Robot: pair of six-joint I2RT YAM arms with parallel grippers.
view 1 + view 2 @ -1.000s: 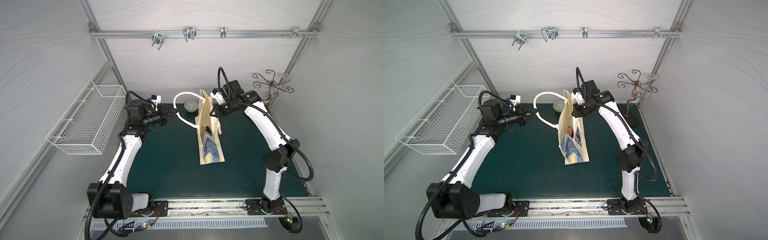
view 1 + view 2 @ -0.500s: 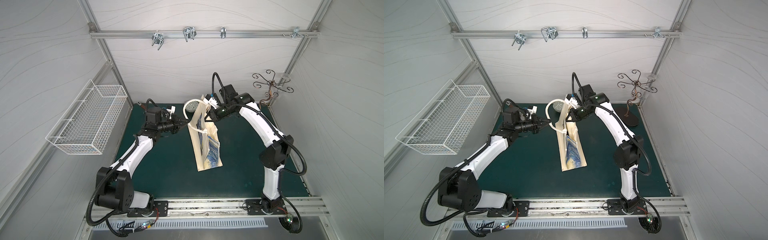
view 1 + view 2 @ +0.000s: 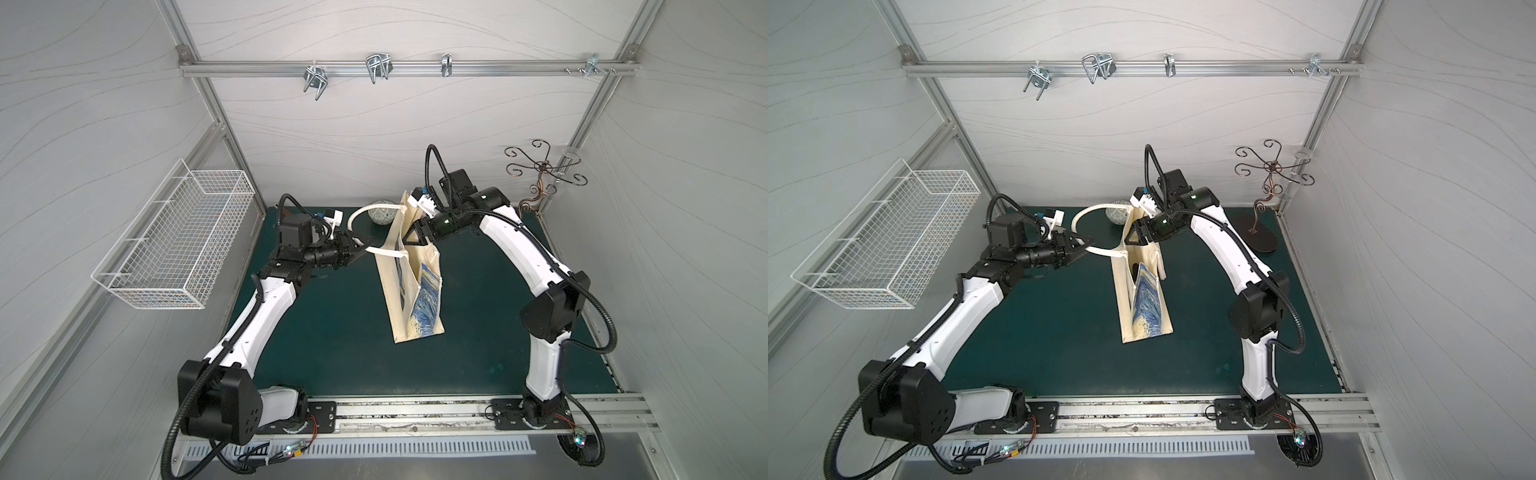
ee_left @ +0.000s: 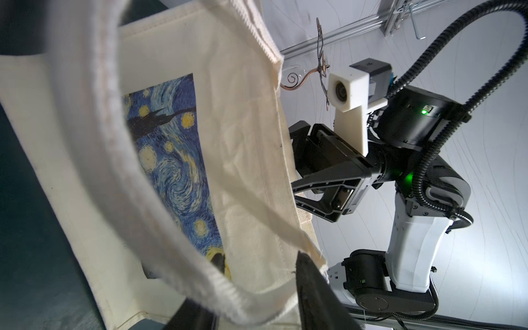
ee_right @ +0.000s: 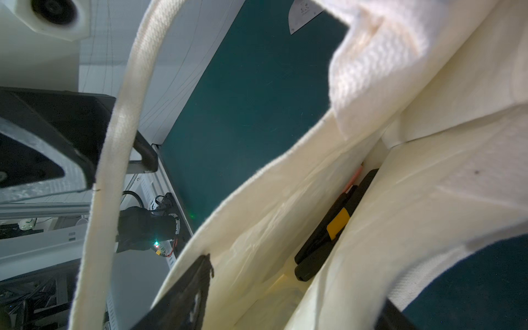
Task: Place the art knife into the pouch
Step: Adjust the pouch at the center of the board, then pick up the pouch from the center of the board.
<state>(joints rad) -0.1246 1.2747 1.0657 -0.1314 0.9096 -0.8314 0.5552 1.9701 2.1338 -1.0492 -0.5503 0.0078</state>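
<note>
The pouch (image 3: 409,299) (image 3: 1144,299) stands upright mid-mat, cream with a blue-and-yellow swirl print. The art knife (image 5: 328,225), black with a yellow slider, lies deep inside it. My left gripper (image 3: 360,246) (image 3: 1083,245) (image 4: 260,257) is open at the pouch's left side, and one white handle (image 4: 177,245) lies loose across its spread jaws. My right gripper (image 3: 412,237) (image 3: 1134,235) (image 5: 297,288) is open at the pouch's top right rim. Its jaws stand wide apart over the mouth and grip nothing.
A white wire basket (image 3: 178,245) hangs on the left wall. A patterned ball (image 3: 382,212) sits at the back of the green mat (image 3: 332,332). A curly metal stand (image 3: 540,174) occupies the back right corner. Metal hooks (image 3: 378,68) hang from the overhead rail.
Both grippers were shut on the pouch's handles and have opened, letting them go. The left arm came in toward the pouch. The pouch's mouth narrowed.
</note>
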